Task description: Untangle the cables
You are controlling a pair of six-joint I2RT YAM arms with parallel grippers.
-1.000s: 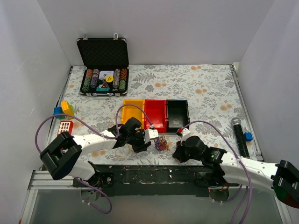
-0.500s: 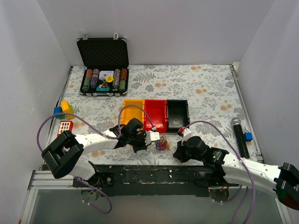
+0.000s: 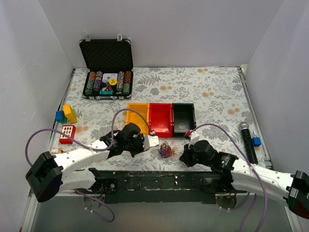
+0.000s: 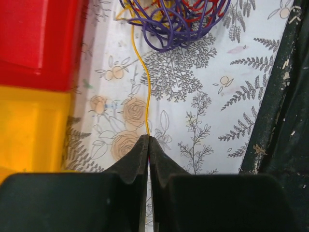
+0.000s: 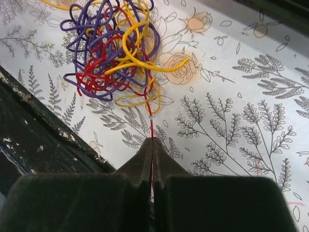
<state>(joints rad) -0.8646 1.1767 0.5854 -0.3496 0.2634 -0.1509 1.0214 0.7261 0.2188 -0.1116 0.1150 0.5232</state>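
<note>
The cables form a small knot of purple, red and yellow wires point(image 3: 165, 150) near the table's front edge, between my two grippers. In the left wrist view the knot point(image 4: 176, 19) sits at the top, and a taut yellow strand point(image 4: 143, 82) runs from it into my left gripper point(image 4: 148, 141), which is shut on it. In the right wrist view the knot point(image 5: 113, 53) lies ahead, and a red strand point(image 5: 150, 121) runs into my right gripper point(image 5: 152, 142), shut on it. In the top view the left gripper point(image 3: 150, 141) is left of the knot, the right gripper point(image 3: 186, 155) right of it.
Yellow point(image 3: 136, 116), red point(image 3: 161, 118) and black point(image 3: 183, 118) bins stand just behind the knot. An open poker-chip case point(image 3: 106, 82) is at the back left. Toy blocks point(image 3: 66, 114) lie at left, a microphone point(image 3: 247, 137) at right. The table's black front rail point(image 3: 159, 176) is close.
My left gripper has closed on the yellow strand and risen a little. The knot has shifted slightly. The right gripper has stayed nearly in place.
</note>
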